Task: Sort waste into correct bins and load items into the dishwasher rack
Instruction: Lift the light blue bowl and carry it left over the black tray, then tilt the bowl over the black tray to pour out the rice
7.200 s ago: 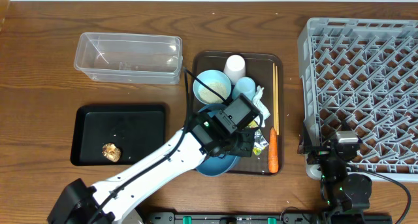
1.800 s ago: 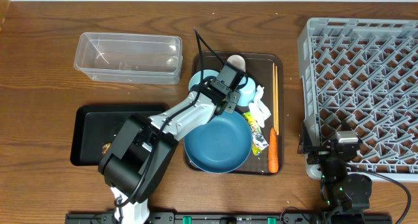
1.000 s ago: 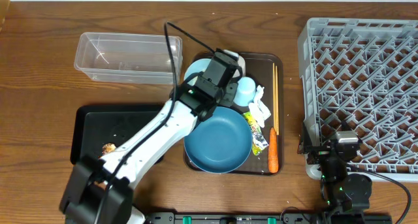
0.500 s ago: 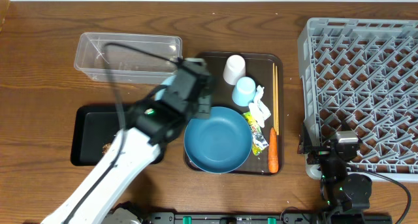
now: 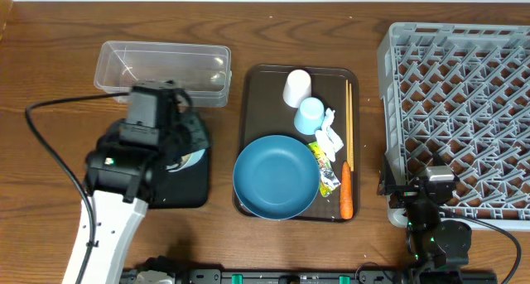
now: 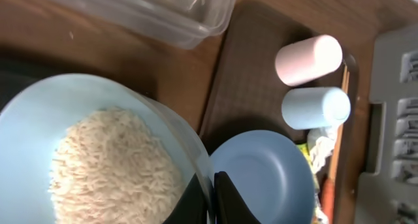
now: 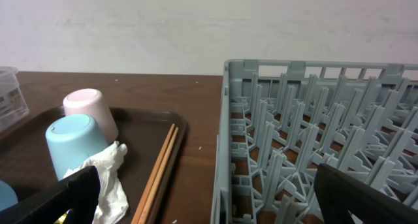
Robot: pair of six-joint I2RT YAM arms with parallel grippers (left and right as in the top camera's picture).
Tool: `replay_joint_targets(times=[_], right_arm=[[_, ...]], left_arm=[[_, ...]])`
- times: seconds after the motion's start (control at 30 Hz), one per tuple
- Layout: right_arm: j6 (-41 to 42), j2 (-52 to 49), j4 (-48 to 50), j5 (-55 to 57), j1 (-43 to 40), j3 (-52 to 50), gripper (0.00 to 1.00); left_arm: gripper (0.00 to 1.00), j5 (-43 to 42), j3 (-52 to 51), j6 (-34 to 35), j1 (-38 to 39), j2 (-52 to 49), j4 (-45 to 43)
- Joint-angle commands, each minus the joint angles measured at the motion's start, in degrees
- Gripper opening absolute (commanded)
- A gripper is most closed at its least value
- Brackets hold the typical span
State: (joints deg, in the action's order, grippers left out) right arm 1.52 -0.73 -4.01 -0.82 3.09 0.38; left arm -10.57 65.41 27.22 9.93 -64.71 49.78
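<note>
L claw (image 6: 212,192) clenched on rim of bowl (image 6: 98,139): rim is pinched betw. the 2 fingers, and the bowl body spreads to claw's left. Rice (image 6: 114,168) heaped inside, close to the grip pt. Overhead view: claw + bowl hang over black tray (image 5: 195,193), w/ bowl mostly hidden under the wrist. Plate (image 6: 261,178) just right of claw, on brown tray (image 6: 241,74). Ahead-right of claw: lt-blue cup (image 6: 315,108), then white cup (image 6: 308,59), side by side, both apart from claw. Clear tub (image 6: 163,8) ahead of claw, past bowl's far rim. R claw (image 7: 206,185) released, fingers wide apart, nothing betw. them. Rack (image 7: 313,145) edge sits right in front of it. Chopsticks (image 7: 158,168) + tissue (image 7: 108,178) ahead-left.
</note>
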Motion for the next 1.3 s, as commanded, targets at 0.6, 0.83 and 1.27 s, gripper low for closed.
replay_joint_targets(times=[0.6, 0.83, 1.27], right_arm=[[0.79, 0.09, -0.24, -0.04, 0.52, -0.07, 0.99], [0.79, 0.09, -0.24, -0.04, 0.52, -0.07, 0.99], [0.79, 0.09, -0.24, -0.04, 0.52, -0.07, 0.99]], left_arm=[[0.06, -50.73, -20.94, -8.98, -38.21, 0.35, -10.34], [0.06, -61.75, -27.30, -11.61, -49.88, 0.31, -13.81], [0.06, -70.71, -31.61, -13.22, -54.66, -6.32, -20.28]])
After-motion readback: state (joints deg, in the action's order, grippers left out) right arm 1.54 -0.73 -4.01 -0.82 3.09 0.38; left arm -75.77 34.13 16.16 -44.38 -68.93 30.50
